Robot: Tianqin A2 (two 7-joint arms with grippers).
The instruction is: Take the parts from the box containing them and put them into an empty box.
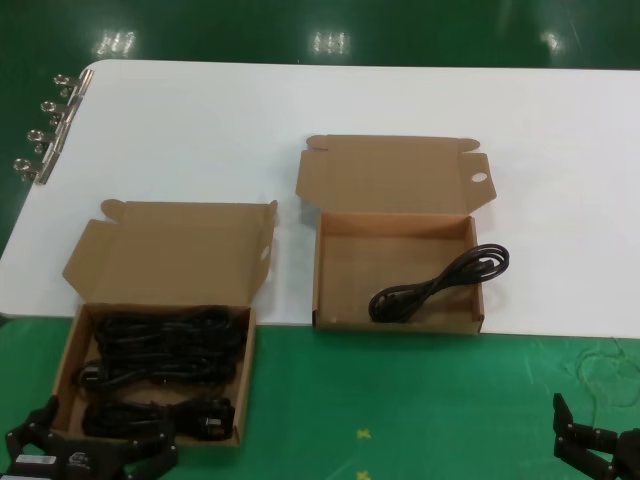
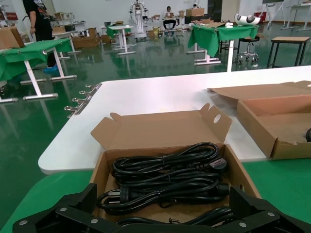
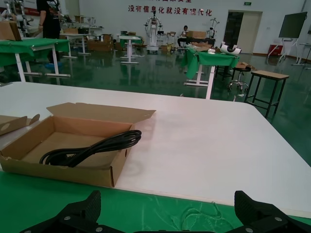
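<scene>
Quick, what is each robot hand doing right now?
Left hand: open, empty, near the box of cords.
Right hand: open, empty.

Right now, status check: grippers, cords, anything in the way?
Left gripper open, near the full box. Right gripper open, parked above the table. One cord lies in the other box, end draped over its wall. Nothing blocking.

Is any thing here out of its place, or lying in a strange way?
Yes. The cord in the right box lies diagonally, and its loop hangs over the box's right wall instead of resting fully inside. The cords in the left box look tidy.
</scene>
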